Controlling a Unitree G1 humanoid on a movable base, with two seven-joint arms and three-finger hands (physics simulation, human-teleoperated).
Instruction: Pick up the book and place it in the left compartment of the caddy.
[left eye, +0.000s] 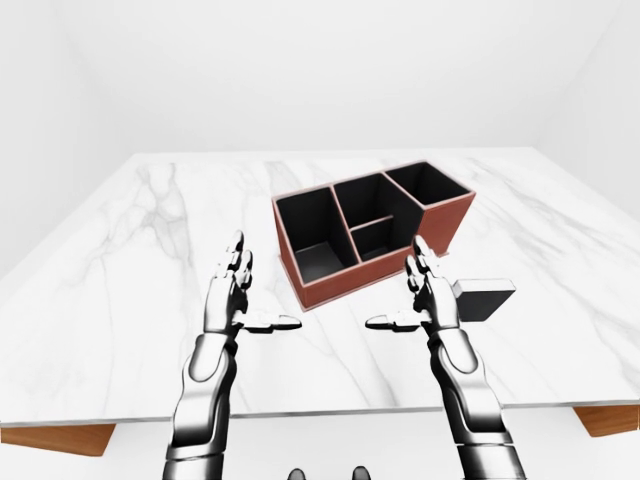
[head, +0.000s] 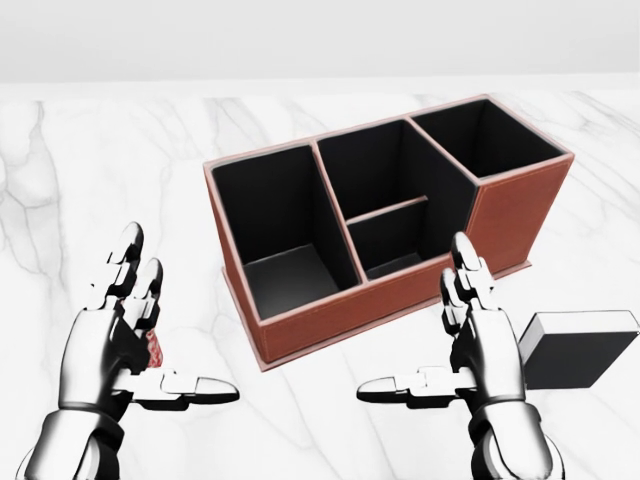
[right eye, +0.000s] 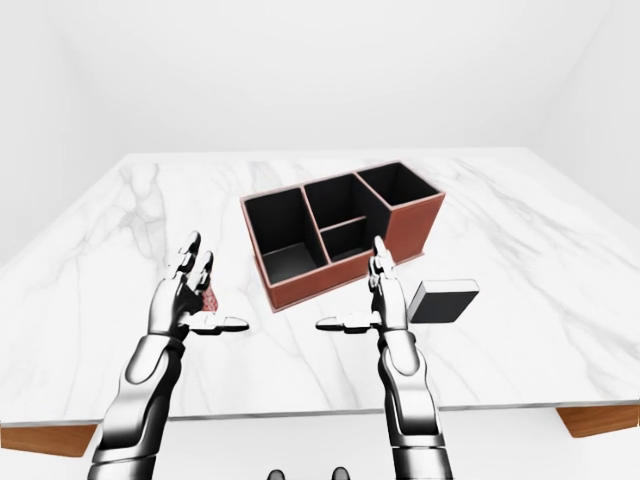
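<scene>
Dark grey, white-edged rectangular book (head: 580, 350) stands upright on the white marble worktop (left eye: 120, 260), just right of the right hand and near the right end of the caddy, not touching it. Reddish-brown leather-look caddy (head: 300, 325) with black interior sits mid-worktop, set at a slant in the head view, its right end higher in the picture. Four compartments show: a large one at left, two smaller ones in the middle split by a low divider, one at the right end. All look empty.

Left hand (head: 125, 335), silver metallic, four fingers, hovers over the worktop left of the caddy, fingers spread and pointing up the picture, thumb stretched toward the centre; it grasps nothing. A small red patterned thing (right eye: 210, 300) shows just beside this hand; what it is cannot be told.

Right hand (head: 470, 345), same build, mirrors it: fingers released and extended, thumb pointing left, palm beside the book with no clear contact. Brown wooden worktop supports (left eye: 60, 437) show under the near edge at both lower corners of the left-eye view.
</scene>
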